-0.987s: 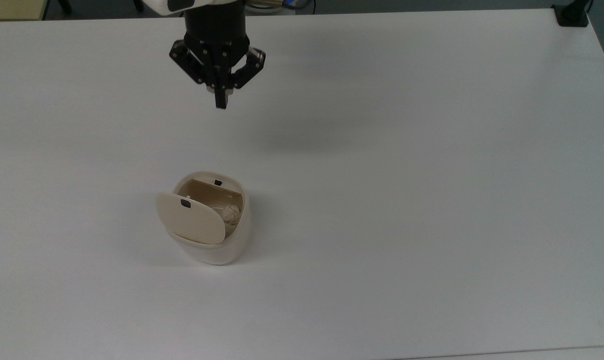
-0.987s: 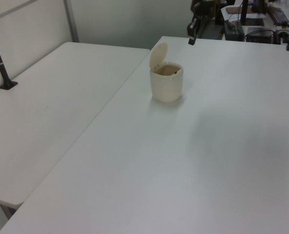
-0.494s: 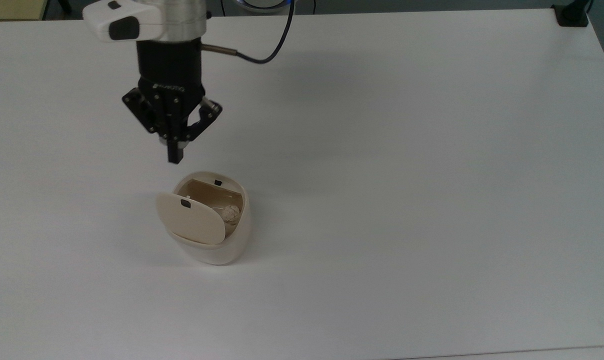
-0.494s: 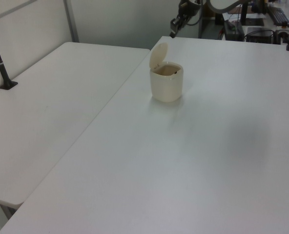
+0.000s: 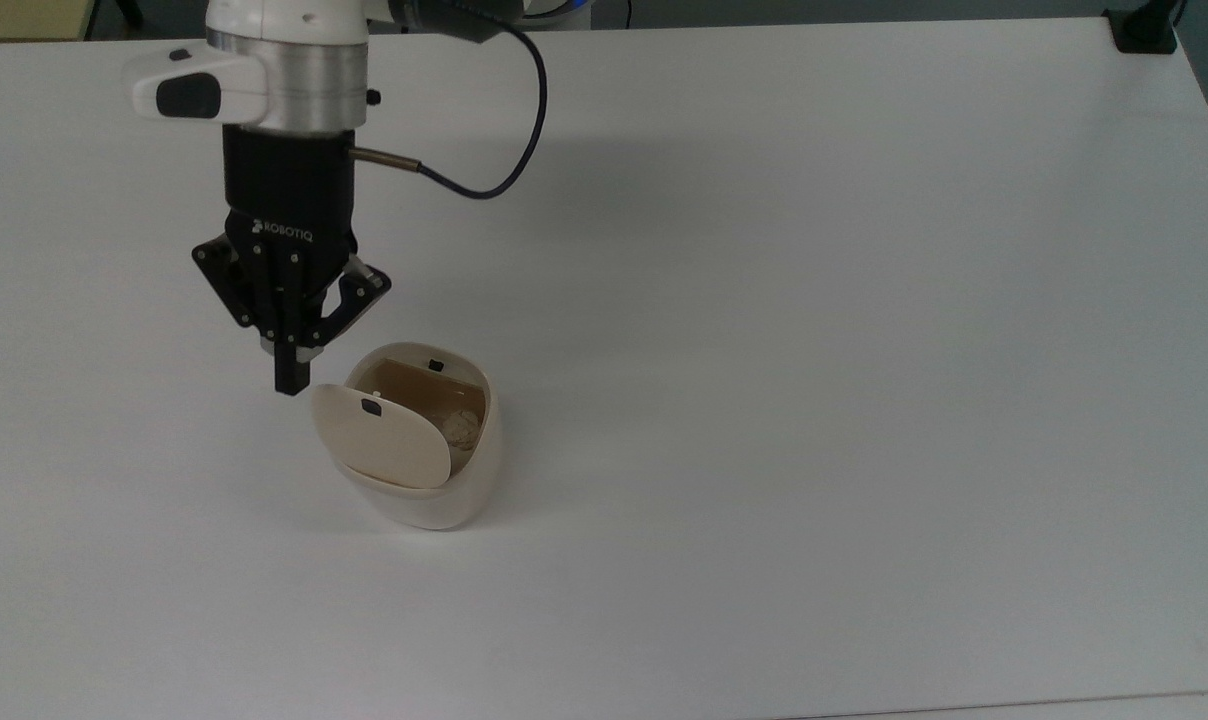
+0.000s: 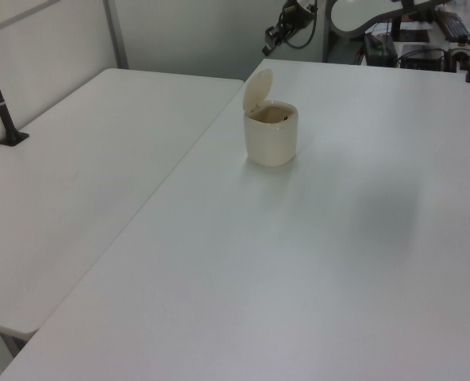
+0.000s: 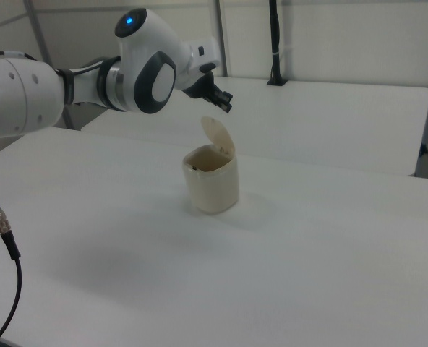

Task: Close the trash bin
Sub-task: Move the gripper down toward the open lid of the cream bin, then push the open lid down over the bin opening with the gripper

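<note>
The trash bin (image 5: pixel 434 470) is a small cream-white tub with a rounded body, standing on the white worktop (image 5: pixel 814 350) left of centre in the top view. Its beige lid (image 5: pixel 379 440) stands raised, showing a crumpled scrap (image 5: pixel 459 428) inside. The claw (image 5: pixel 291 385), fingers pressed together, hovers just beside the lid's upper edge.

Trash bin (image 5: pixel 434 495) smooth plastic; table (image 5: pixel 814 350) matt.
</note>
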Motion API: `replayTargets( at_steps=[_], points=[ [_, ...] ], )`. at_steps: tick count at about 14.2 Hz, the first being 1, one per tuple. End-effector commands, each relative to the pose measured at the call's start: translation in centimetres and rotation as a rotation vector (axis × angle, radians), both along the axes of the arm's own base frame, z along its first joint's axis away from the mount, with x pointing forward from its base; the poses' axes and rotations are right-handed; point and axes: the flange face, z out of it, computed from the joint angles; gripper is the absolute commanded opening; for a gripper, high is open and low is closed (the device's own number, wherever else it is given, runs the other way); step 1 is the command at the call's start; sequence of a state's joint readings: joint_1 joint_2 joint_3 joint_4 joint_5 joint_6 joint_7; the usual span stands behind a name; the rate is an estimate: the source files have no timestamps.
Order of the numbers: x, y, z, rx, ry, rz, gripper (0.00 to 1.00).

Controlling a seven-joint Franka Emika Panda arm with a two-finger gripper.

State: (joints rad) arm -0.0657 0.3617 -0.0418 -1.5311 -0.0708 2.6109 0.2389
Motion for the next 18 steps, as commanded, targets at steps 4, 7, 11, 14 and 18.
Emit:
replayTargets(
  at_steps=[4, 7, 11, 14, 18],
  points=[
    [1.3, 1.0, -1.3, 0.007, -0.029, 0.003, 0.0],
    [1.3, 2.9, -2.1, 0.009, 0.014, 0.028, 0.0],
    [0.5, 4.0, -4.1, -0.018, 0.201, 0.063, 0.01],
    [-0.7, 4.5, -4.8, -0.052, 0.351, 0.126, 0.01],
    [-1.5, 6.0, -7.4, -0.069, 0.465, 0.177, 0.01]
  ],
)
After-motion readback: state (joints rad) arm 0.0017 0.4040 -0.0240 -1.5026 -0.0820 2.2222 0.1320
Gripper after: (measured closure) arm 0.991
